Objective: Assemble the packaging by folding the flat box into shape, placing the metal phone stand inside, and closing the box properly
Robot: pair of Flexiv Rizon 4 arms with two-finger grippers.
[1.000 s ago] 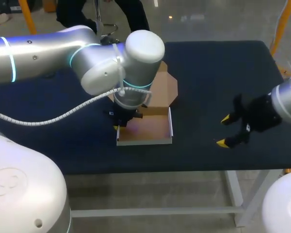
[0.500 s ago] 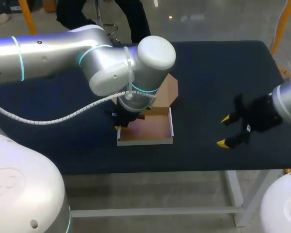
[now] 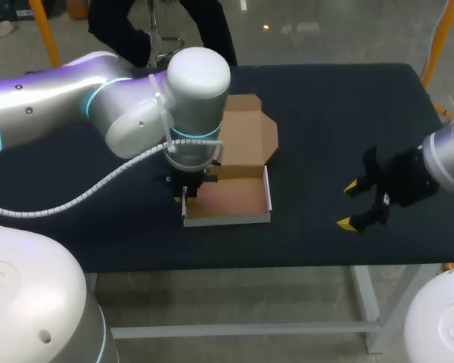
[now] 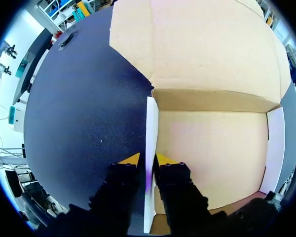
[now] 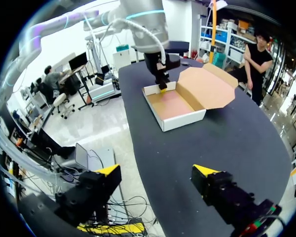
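box folded up, lid open, no stand visible. left fingers pinch its wall; right fingers gape empty.

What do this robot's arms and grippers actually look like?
The left arm and right arm are smooth silver-white tubes with rounded joints and glowing cyan rings. A white ribbed cable loops along the left arm. The left gripper and right gripper are black, with two bright yellow fingertips each.
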